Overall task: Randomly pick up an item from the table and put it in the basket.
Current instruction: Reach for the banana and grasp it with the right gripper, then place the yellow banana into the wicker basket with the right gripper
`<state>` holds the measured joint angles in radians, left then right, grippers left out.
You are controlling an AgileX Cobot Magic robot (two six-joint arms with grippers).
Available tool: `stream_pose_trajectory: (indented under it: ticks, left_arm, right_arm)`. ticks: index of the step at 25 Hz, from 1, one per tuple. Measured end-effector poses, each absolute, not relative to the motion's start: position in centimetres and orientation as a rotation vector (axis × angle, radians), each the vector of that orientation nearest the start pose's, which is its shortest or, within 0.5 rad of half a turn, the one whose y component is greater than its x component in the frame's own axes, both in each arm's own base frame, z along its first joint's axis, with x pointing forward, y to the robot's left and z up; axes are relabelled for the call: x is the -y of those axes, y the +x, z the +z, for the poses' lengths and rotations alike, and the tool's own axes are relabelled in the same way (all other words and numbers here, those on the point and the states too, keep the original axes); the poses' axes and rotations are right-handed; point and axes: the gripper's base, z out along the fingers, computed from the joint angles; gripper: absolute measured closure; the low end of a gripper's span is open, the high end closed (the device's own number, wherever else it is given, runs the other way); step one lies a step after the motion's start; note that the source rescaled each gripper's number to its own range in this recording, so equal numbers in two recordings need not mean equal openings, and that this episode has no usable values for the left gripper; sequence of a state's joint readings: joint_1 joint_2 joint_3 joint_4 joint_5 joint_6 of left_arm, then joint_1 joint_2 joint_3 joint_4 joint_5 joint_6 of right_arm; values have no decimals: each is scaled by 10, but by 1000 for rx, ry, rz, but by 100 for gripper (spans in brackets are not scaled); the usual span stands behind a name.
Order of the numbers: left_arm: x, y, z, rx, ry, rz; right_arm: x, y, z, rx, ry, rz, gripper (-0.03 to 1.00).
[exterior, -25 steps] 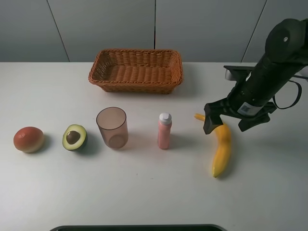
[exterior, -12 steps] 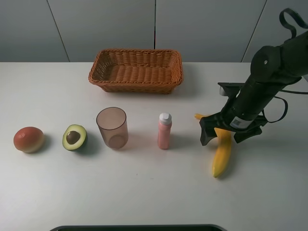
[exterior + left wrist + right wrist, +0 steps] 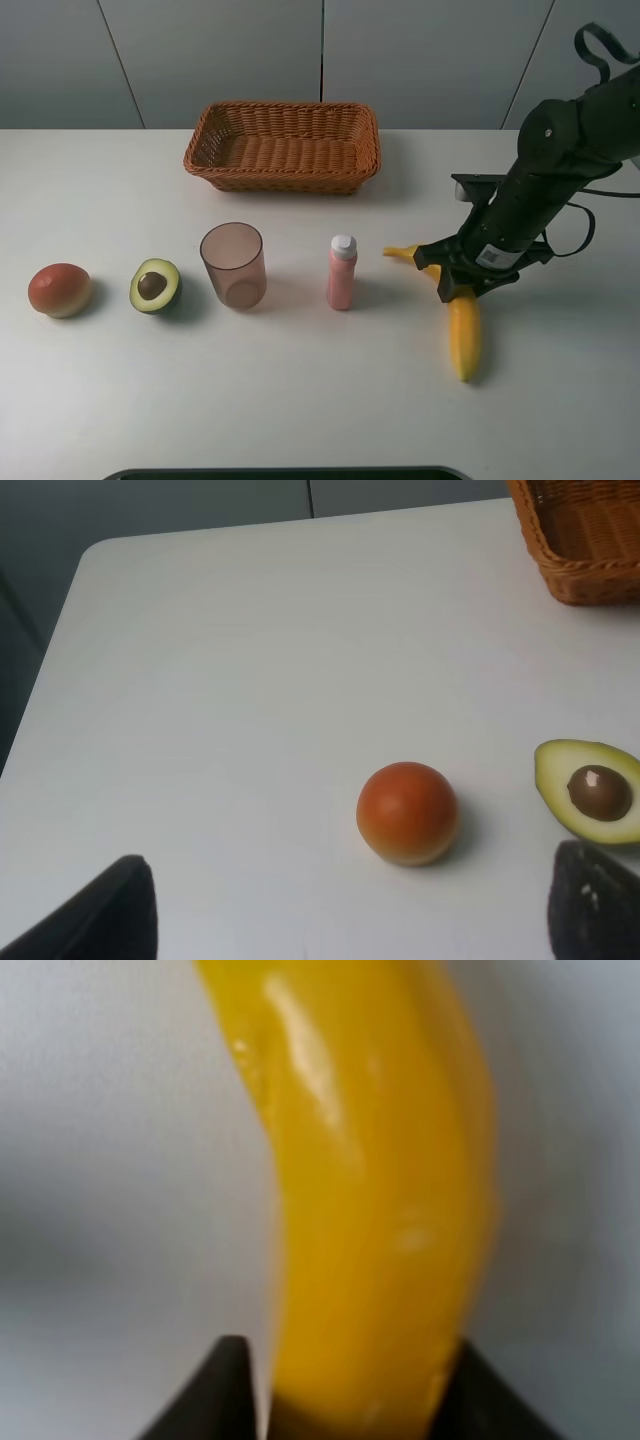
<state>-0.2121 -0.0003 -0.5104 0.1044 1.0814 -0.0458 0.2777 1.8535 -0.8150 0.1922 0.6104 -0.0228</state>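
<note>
At the far left of the table (image 3: 300, 400) sits a round red-orange fruit (image 3: 59, 289), then a halved avocado (image 3: 155, 285), a translucent brownish cup (image 3: 233, 265) and a pink bottle (image 3: 341, 272); the basket (image 3: 282, 180) stands behind them near the back edge. In the left wrist view the left gripper (image 3: 345, 920) hovers over the fruit and avocado with its two dark fingertips (image 3: 100, 915) spread wide and nothing between them. Right of the bottle lies the banana (image 3: 463, 335): long, curved, glossy yellow, with a darker orange stem end pointing towards the bottle and its blunt tip towards the near edge. Half a second ago the jaws stood apart astride it; now they have closed on its upper part, its stem has swung nearer the bottle and its tip has slid slightly to the right. The right gripper (image 3: 458, 280) clamps the banana on both sides, as the right wrist view confirms. The black right arm slopes down from the upper right, wrist bent low over the tabletop; the banana is not yet lifted off the surface
</note>
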Motion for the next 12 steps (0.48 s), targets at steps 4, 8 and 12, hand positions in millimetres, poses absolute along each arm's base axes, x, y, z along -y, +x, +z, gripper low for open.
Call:
stream_pose_trajectory:
  ticks: [4,8,12]
  left_arm:
    - [-10,-5,279,-2043,163,-35]
    - [-10,-5,279,-2043,163,-35]
    - [-10,-5,279,-2043,163,-35]
  right_arm:
    - [-86,268,101,-3131,-249,157,94]
    - [-85,268,101,-3131,-252,156,94]
    - [-86,267,114,-3118,-262,162,94]
